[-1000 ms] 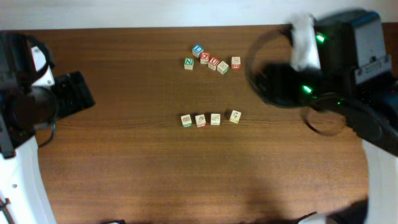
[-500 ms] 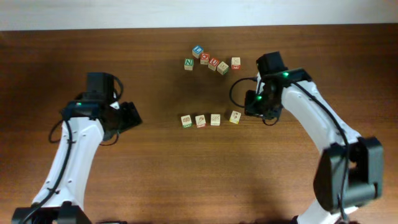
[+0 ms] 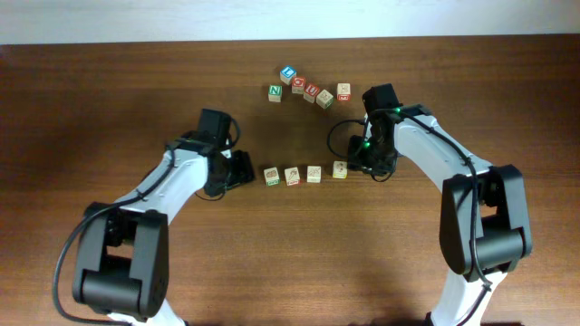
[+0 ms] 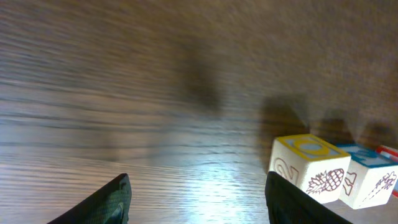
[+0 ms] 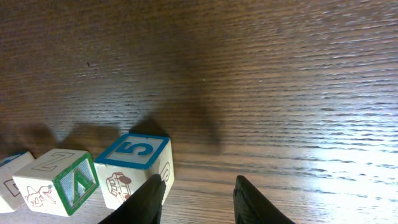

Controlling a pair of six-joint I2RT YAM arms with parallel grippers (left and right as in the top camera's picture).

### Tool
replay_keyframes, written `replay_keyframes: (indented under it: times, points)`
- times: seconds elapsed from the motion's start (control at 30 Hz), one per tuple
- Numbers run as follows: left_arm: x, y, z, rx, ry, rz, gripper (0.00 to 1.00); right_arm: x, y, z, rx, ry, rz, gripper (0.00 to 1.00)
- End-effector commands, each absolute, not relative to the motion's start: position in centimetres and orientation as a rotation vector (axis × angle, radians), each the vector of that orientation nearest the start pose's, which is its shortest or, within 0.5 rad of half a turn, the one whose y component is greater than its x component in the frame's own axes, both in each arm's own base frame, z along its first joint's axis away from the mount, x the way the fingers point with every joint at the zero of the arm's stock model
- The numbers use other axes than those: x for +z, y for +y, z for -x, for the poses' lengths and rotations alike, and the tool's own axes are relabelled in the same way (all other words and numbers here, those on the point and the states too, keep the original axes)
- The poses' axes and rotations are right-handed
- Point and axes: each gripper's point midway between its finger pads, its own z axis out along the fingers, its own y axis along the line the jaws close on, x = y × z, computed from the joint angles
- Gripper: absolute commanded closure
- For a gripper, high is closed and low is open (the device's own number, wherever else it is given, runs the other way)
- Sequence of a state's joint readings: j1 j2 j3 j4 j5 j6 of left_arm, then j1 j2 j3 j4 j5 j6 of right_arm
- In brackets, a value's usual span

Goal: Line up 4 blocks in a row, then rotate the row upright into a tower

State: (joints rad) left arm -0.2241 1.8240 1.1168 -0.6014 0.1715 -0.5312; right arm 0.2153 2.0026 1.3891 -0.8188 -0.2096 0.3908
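Four pale blocks lie in a row at mid-table: the left end block [image 3: 271,176], two middle blocks [image 3: 292,176] [image 3: 314,173] and the right end block [image 3: 339,169]. My left gripper [image 3: 245,170] is low just left of the row, open and empty [image 4: 199,205]. Its right finger is beside the yellow-topped end block [image 4: 308,168]. My right gripper [image 3: 361,167] sits just right of the row, open with a narrow gap and nothing in it [image 5: 199,202]. Its left finger is against the side of the blue "5" end block [image 5: 134,168]. A green-edged block [image 5: 59,180] lies next to that one.
A loose cluster of lettered cubes [image 3: 311,91] lies behind the row, near the table's far edge, close to my right arm's wrist [image 3: 381,100]. Bare wood [image 3: 290,254] stretches in front of the row.
Both arms have swung in from the sides and come down to the ends of the row. The right jaws have narrowed and the left jaws have closed a little.
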Motion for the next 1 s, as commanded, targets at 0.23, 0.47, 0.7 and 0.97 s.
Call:
replay_keyframes:
  times: [0.23,0.47,0.7,0.97]
  points:
    - [1.4,-15.0,-35.8,-0.44,2.896,0.351,0.33,-0.1,14.7,-37.4,0.446,3.089,-0.149,0.64]
    - [0.0,-15.4,-36.6,-0.453,2.886,0.358,0.34,0.4,16.2,-37.3,0.557,3.061,0.049,0.64]
    - [-0.1,-17.3,-35.1,-0.493,2.934,0.229,0.43,0.5,19.0,-36.1,0.593,3.079,0.077,0.64]
    - [0.0,-17.3,-34.2,-0.515,2.976,0.204,0.31,0.6,20.7,-35.9,0.61,3.067,0.084,0.6]
